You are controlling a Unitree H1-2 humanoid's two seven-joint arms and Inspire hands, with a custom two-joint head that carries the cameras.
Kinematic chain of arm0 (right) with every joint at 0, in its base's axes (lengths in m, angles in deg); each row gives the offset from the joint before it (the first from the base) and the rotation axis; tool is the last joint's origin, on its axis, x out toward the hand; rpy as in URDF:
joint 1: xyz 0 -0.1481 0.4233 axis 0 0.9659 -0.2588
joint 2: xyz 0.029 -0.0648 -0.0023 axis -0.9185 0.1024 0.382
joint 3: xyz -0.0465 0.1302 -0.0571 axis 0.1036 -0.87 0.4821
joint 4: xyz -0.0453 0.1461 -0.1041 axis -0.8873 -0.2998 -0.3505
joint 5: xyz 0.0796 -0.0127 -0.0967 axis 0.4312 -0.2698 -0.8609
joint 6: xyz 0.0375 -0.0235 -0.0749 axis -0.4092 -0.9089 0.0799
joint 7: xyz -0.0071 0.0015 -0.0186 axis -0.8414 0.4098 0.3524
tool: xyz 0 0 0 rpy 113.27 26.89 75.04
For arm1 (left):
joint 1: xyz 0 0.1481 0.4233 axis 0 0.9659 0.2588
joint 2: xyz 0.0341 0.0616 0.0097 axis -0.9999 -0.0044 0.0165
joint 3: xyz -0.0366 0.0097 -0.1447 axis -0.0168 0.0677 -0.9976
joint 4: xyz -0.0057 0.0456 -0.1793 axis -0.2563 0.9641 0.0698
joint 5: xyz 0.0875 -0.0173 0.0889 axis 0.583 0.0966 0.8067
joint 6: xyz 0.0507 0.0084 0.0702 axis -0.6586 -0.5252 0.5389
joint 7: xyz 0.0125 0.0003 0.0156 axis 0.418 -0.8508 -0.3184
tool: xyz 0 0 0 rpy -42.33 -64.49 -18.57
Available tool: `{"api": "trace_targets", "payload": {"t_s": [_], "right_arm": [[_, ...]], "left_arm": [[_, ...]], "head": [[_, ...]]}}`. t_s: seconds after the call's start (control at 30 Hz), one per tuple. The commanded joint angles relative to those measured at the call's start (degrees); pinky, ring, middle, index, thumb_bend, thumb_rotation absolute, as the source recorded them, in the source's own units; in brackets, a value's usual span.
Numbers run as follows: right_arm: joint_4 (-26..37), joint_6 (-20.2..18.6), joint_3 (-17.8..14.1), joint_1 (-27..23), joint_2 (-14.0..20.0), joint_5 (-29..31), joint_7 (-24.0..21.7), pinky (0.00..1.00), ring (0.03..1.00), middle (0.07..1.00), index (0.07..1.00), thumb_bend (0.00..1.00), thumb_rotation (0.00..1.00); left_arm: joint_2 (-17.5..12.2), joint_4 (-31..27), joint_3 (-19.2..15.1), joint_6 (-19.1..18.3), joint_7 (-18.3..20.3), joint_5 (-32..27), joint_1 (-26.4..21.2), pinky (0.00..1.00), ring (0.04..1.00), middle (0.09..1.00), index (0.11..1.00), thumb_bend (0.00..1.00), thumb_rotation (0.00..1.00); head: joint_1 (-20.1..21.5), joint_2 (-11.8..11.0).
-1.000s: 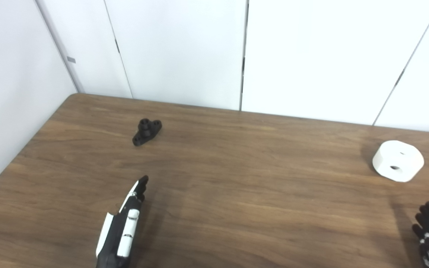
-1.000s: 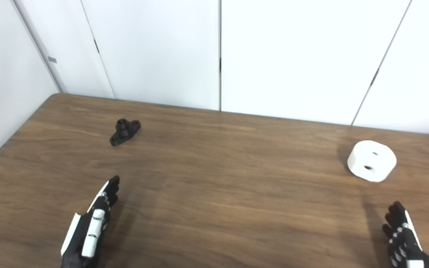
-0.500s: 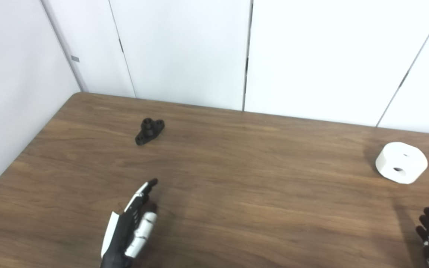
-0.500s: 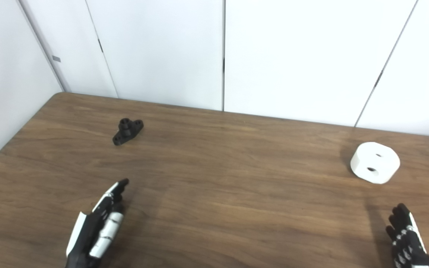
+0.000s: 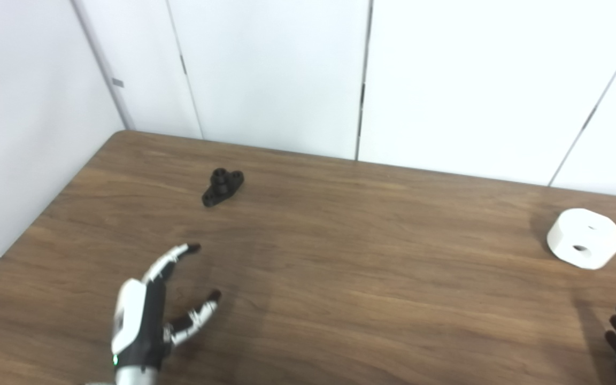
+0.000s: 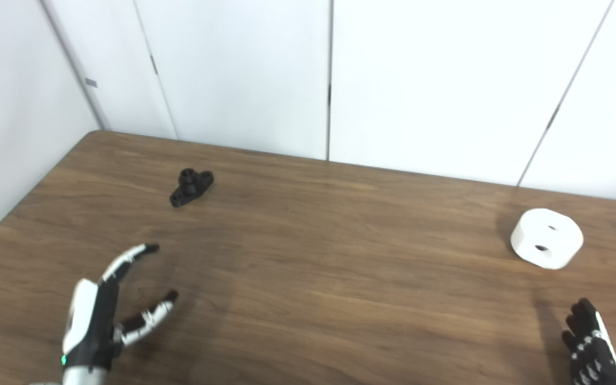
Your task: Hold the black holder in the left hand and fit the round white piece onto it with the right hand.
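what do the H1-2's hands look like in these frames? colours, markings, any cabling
The left hand has a glossy white shell over its back and a black body beneath. Its fingers are black with white segments and black tips, and a small green light shows near the wrist. The right hand is mostly cut off at the frame edge: black fingers with small white marks and a white strip along one side. No loose cables visible.

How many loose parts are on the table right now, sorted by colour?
Black: 1, the black holder, lying on the table far left.
White: 1, the round white piece, at the right.
Total: 2. Neither hand touches either part.
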State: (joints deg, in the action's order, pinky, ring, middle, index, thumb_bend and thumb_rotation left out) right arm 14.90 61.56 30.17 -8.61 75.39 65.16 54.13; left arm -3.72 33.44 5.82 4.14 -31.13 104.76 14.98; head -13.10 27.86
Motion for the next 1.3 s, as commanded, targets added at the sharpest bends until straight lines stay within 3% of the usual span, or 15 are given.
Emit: {"api": "trace_targets", "payload": {"t_s": [0.0,0.27,0.63,0.8,0.97,1.27], "right_arm": [[-4.6,0.7,0.7,1.5,-0.4,-0.8,-0.2,1.0,1.0,1.0,1.0,0.78,1.0],[-4.8,1.1,0.9,1.7,-0.5,-0.4,-0.5,1.0,1.0,1.0,1.0,0.76,1.0],[-4.9,1.4,0.8,1.9,-0.4,-0.9,-0.2,1.0,1.0,1.0,1.0,0.75,1.0],[-4.6,1.2,0.7,2.2,-0.3,-1.0,-0.2,1.0,1.0,1.0,1.0,0.75,1.0],[-4.2,1.0,0.6,2.4,-0.4,-1.1,0.0,1.0,1.0,1.0,1.0,0.76,1.0],[-3.7,0.6,0.6,2.6,-0.5,-1.1,0.1,1.0,1.0,1.0,1.0,0.77,1.0]], "left_arm": [[0.0,-0.4,-1.1,-1.1,-2.1,3.0,-5.0,0.89,0.901,0.862,0.79,0.67,0.07],[-4.0,5.5,-3.6,-6.4,-3.7,9.7,-14.5,0.83,0.896,0.865,0.783,0.74,0.12],[-8.8,15.7,-3.3,-10.9,-2.8,9.0,-24.1,0.85,0.915,0.878,0.789,0.78,0.25],[-10.9,20.7,-2.0,-13.0,-2.6,9.3,-27.9,0.88,0.91,0.869,0.772,0.8,0.29],[-12.6,24.5,0.1,-17.4,-1.0,10.0,-31.1,0.87,0.905,0.868,0.757,0.8,0.31],[-13.8,28.8,3.2,-22.3,1.8,8.2,-35.2,0.9,0.916,0.87,0.744,0.83,0.39]], "head": [[0.0,0.0],[0.2,-0.1],[-0.2,-0.3],[-0.2,-0.2],[-0.4,-0.1],[-0.7,0.3]]}}
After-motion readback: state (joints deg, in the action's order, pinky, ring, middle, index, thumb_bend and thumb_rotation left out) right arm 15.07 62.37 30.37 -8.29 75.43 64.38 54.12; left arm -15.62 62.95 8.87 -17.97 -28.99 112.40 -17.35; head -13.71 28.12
